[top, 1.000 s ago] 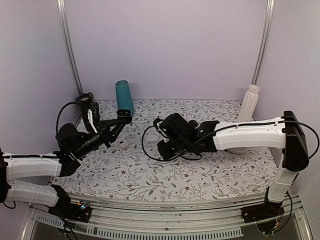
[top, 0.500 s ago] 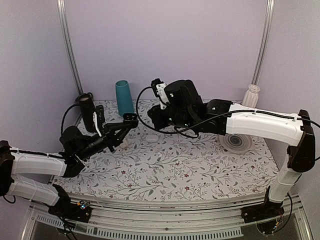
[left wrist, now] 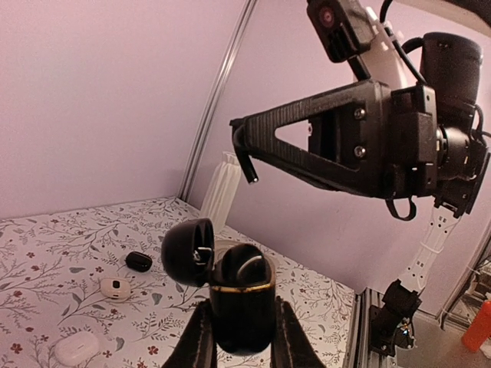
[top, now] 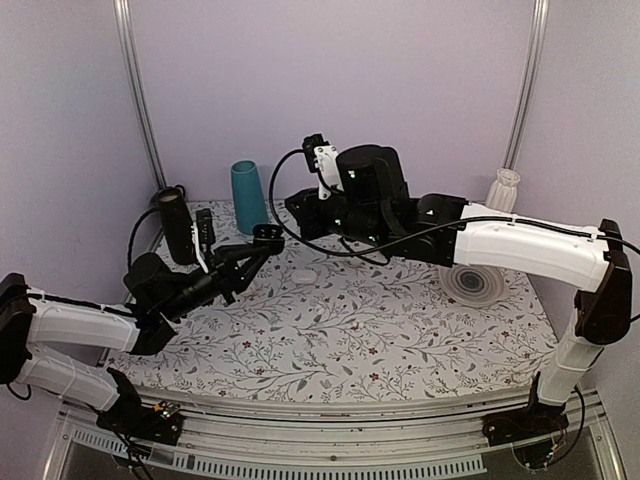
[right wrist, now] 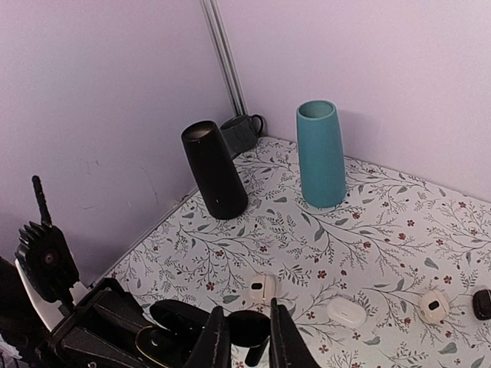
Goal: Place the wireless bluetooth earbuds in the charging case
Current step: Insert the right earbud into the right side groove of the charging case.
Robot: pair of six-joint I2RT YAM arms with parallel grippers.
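Observation:
My left gripper (left wrist: 242, 326) is shut on the charging case (left wrist: 242, 307), held upright off the table with its lid (left wrist: 187, 251) hinged open to the left. A dark rounded shape sits in the case's well. In the right wrist view my right gripper (right wrist: 246, 331) is shut on one black earbud (right wrist: 250, 328), its stem pointing down. It hangs just right of the open case (right wrist: 163, 341) and above it. Seen from above, the right gripper (top: 298, 206) hovers up and right of the left gripper (top: 264, 238). No second earbud shows apart from that shape.
On the floral table lie white rounded cases (right wrist: 261, 289) (right wrist: 344, 311) (right wrist: 434, 305) and a black oval lump (right wrist: 482, 303). A teal cup (top: 246, 195) and a black cylinder (top: 177, 225) stand at the back left. A white ribbed vase (top: 502, 190) and a round white disc (top: 472, 283) are at the right.
The right arm has lifted off the table and swung up and back-left over the left gripper. The left gripper has shifted slightly right with the case.

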